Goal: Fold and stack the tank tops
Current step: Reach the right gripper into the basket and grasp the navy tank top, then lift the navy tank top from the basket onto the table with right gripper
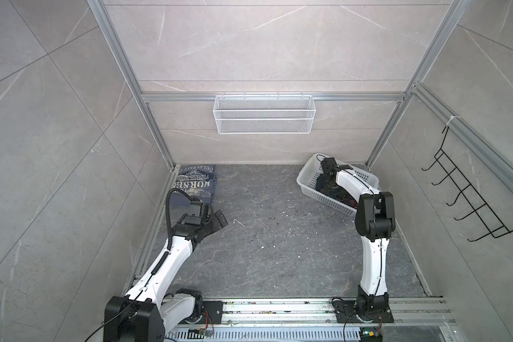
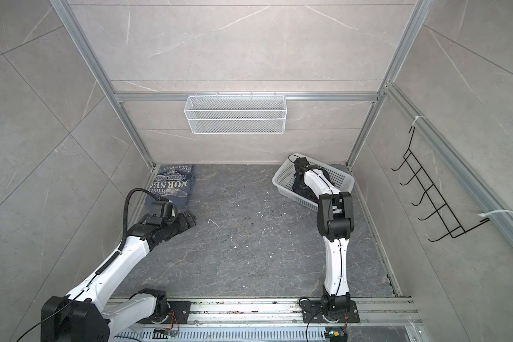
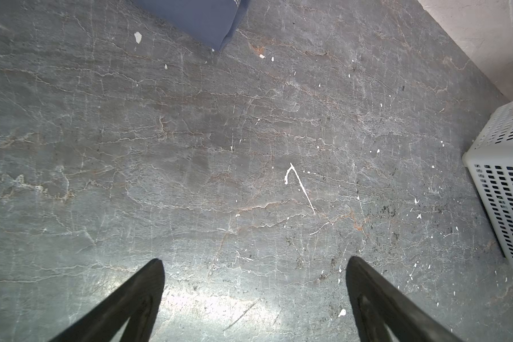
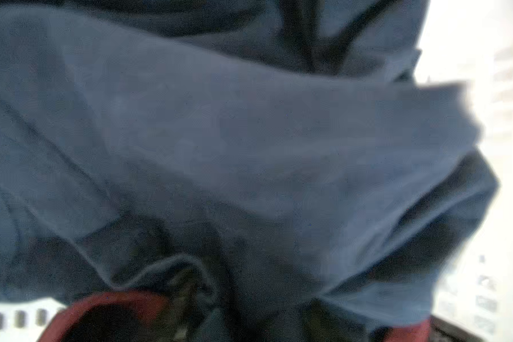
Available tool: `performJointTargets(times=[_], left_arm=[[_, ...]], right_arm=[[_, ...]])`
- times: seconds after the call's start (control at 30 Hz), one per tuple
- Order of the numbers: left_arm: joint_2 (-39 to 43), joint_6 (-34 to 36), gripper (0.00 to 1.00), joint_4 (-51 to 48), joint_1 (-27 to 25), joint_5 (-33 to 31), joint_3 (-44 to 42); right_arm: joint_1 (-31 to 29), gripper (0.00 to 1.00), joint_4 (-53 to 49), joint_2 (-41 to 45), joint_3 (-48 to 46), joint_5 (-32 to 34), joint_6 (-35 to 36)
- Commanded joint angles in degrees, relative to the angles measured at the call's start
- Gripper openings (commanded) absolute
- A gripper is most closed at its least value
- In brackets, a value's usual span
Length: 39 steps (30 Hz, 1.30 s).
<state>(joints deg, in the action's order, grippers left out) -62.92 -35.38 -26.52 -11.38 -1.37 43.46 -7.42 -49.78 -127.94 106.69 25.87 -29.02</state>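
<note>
The slate-blue tank top (image 1: 194, 183) (image 2: 172, 183) with white lettering lies folded on the floor at the back left; one corner of it (image 3: 199, 20) shows in the left wrist view. My left gripper (image 1: 216, 220) (image 2: 188, 220) (image 3: 253, 260) hovers open just in front of it, with only bare floor between its fingers. The dark navy tank top (image 1: 338, 197) (image 2: 307, 192) (image 4: 219, 133) with maroon trim (image 4: 116, 299) lies crumpled in the white plastic basket (image 1: 305, 177) (image 2: 282, 177) (image 3: 504, 177). My right gripper (image 1: 328, 189) (image 2: 301, 185) reaches down into it, its fingers hidden by cloth.
A white wire mesh basket (image 1: 264, 118) hangs on the back rail. A black wire hook rack (image 1: 468, 201) hangs on the right wall. The plastic basket stands at an angle in the back right corner, close to the walls.
</note>
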Motion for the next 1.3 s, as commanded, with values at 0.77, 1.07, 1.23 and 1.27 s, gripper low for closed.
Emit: performJointTargets(times=[0.77, 1.07, 1.23, 1.27], left_arm=[[0.8, 0.0, 0.97, 2.3, -0.4, 1.7, -1.5], [1.5, -0.1, 0.97, 2.7, -0.4, 3.1, -2.0], [2.8, 0.1, 0.97, 2.6, -0.5, 3.0, -2.1], [3.3, 0.0, 0.97, 2.6, -0.5, 2.9, -2.1]], right_arm=[[-16.5, 0.0, 7.3, 31.9, -7.6, 26.5, 3.2], [-23.2, 0.0, 8.2, 38.3, 2.8, 25.5, 12.4], [-31.4, 0.0, 5.5, 40.5, 11.1, 23.0, 16.9], [-33.8, 0.0, 5.1, 40.9, 12.5, 22.4, 18.1]])
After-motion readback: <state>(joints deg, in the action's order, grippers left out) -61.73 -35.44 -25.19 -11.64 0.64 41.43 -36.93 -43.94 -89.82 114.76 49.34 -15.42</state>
